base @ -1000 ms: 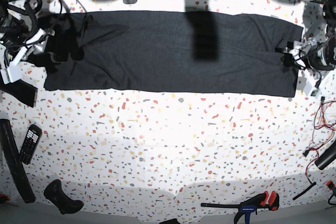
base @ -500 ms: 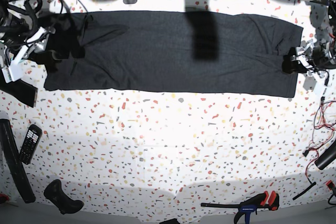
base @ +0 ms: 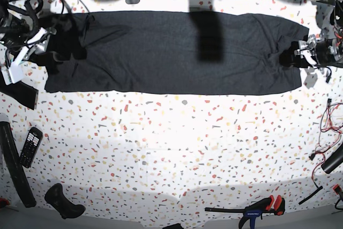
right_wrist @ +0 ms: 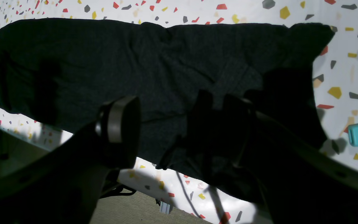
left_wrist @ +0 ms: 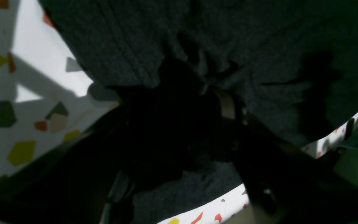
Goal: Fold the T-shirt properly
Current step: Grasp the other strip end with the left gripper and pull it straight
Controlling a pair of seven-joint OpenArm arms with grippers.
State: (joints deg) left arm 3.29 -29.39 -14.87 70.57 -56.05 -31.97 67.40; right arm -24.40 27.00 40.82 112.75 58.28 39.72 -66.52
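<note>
While the T-shirt (base: 171,52) spans the table's (base: 171,148) far side, the right gripper (right_wrist: 179,124) gapes and the left gripper (base: 296,57) pinches its right edge.

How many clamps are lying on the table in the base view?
1. A single clamp with a red and blue handle lies near the front edge of the table, toward the right. More could be hidden outside the view.

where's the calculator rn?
Base view, lower left: the calculator lies on the speckled table, well below the T-shirt's left end, with a dark curved strap just to its left.
</note>
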